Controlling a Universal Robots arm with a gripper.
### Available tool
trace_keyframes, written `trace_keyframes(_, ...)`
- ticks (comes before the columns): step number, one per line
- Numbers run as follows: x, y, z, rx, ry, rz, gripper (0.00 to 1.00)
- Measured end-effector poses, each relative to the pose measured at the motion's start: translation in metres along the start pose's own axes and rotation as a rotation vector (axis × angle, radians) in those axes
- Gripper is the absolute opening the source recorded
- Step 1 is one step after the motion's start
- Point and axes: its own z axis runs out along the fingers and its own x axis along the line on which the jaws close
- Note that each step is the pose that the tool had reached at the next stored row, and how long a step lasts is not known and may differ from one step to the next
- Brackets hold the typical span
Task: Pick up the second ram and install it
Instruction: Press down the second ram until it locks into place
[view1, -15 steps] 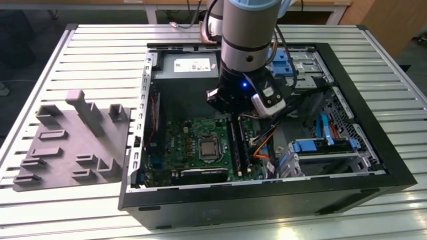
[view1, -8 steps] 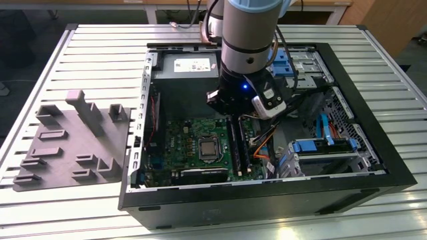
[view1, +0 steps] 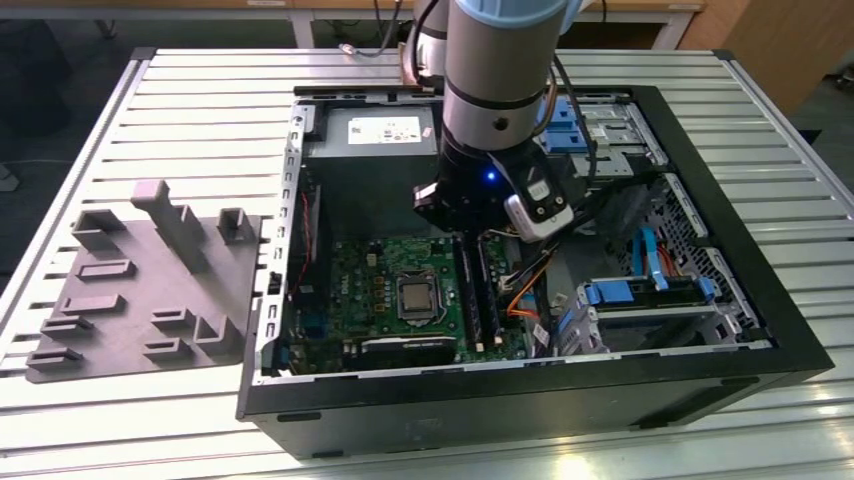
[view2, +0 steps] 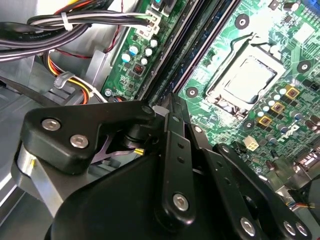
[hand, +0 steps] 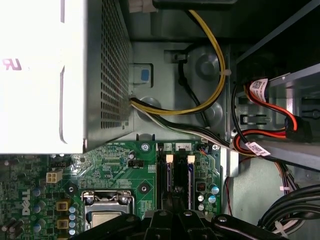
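The claw (view1: 470, 238) is down inside the open computer case (view1: 747, 330), directly over the memory slots (view1: 478, 290) of the motherboard (view1: 387, 270). In the second wrist view its black linkages (view2: 175, 165) are drawn close together over the long slots, which suggests a narrow pinch, but the fingertips are hidden, so I cannot tell whether the closed fingers grip anything thin.

The second ram (hand: 190, 179) appears, as best I can judge, to stand in one of the two neighbouring slots just ahead of the claw in the first wrist view; another stick (hand: 169, 177) sits in the slot beside it. The arm comes straight down, probably so that any push goes along the slot's depth rather than sideways.

Beyond lie the CPU socket (hand: 107, 207), the power supply (hand: 50, 75) and bundled cables (hand: 210, 75). The grey fixture plate (view1: 147, 290) rests on the tabletop (view1: 200, 90), towards the exterior view's left, outside the case.
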Motion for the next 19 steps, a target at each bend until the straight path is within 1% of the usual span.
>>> trace_keyframes(19,-0.0001,-0.0066,-0.0002,0.0001,0.0,0.0,0.11)
